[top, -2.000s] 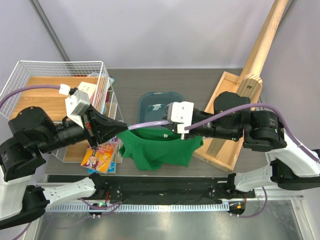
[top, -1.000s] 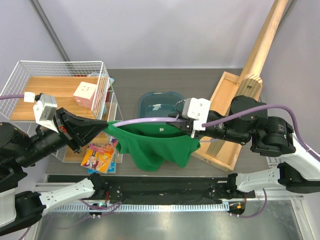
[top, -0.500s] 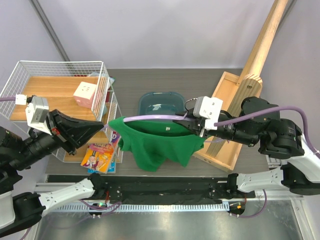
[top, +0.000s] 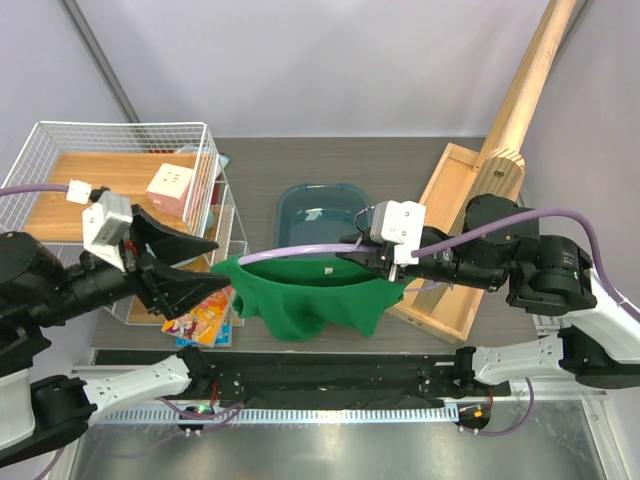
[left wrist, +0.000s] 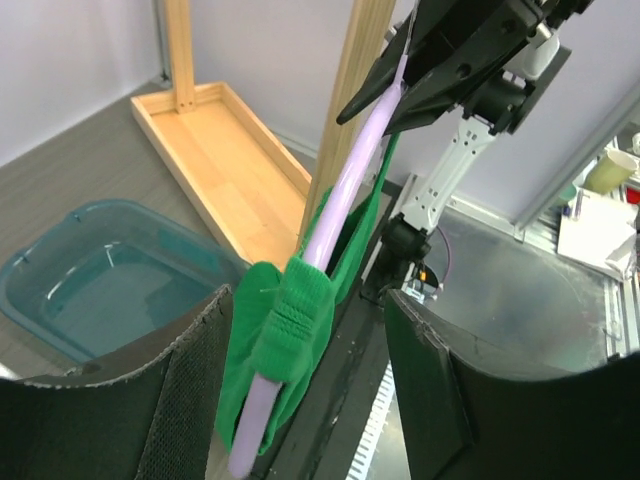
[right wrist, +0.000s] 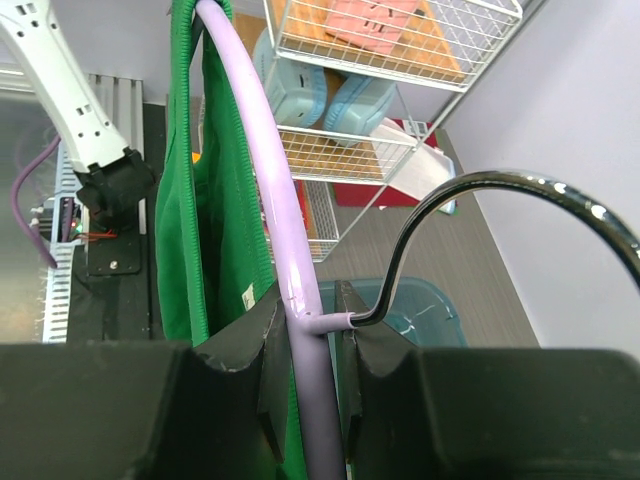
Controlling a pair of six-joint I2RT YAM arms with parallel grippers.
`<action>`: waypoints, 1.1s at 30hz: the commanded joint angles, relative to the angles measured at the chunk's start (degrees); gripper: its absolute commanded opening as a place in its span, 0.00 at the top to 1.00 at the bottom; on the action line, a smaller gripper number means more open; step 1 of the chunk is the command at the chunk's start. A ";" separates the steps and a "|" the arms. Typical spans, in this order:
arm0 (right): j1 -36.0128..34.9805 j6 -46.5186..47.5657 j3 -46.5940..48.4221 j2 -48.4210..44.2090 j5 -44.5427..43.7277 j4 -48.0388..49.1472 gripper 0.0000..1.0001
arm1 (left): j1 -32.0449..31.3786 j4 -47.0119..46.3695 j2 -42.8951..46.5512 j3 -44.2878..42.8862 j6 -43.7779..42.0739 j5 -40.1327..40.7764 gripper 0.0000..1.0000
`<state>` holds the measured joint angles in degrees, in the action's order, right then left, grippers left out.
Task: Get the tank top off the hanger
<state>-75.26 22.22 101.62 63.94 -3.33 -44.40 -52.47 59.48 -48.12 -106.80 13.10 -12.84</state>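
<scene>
The bright green tank top [top: 310, 295] hangs on the lilac hanger [top: 300, 250], held in the air over the table's front. My right gripper [top: 365, 250] is shut on the hanger's bar beside its silver hook [right wrist: 480, 190]; in the right wrist view the jaws pinch the lilac bar [right wrist: 305, 330]. My left gripper [top: 222, 264] is open at the hanger's left end. In the left wrist view the green shoulder strap [left wrist: 290, 315] wraps the hanger's end [left wrist: 345, 190] between my spread fingers [left wrist: 440, 400], touching neither.
A white wire rack [top: 120, 160] with a wooden shelf and a pink box stands at the left. A teal bin [top: 320, 205] sits behind the hanger. A wooden tray with a tall post [top: 450, 290] is at the right. A colourful packet [top: 195, 315] lies under my left gripper.
My left gripper has opened at the tank top's left strap. The right gripper has carried the hanger a little to the right.
</scene>
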 commanded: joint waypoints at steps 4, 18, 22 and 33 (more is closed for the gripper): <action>-0.15 -1.04 2.00 -1.01 2.45 4.06 0.99 | 0.08 0.37 -1.72 2.39 -0.36 -3.77 0.42; -0.15 -0.86 1.91 -1.01 2.54 2.83 0.99 | 0.08 -1.91 0.22 3.53 1.40 -3.95 0.51; -0.06 -0.95 2.09 -0.93 4.37 2.92 0.99 | 0.08 -1.83 0.31 3.80 1.40 -4.91 0.57; -0.15 -0.86 2.00 -0.22 5.00 2.83 0.99 | 0.08 -2.53 0.04 3.53 1.75 -4.83 0.90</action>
<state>-75.26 22.11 101.62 64.12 0.36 -45.76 -52.49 59.59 -47.86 -103.02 14.66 -17.04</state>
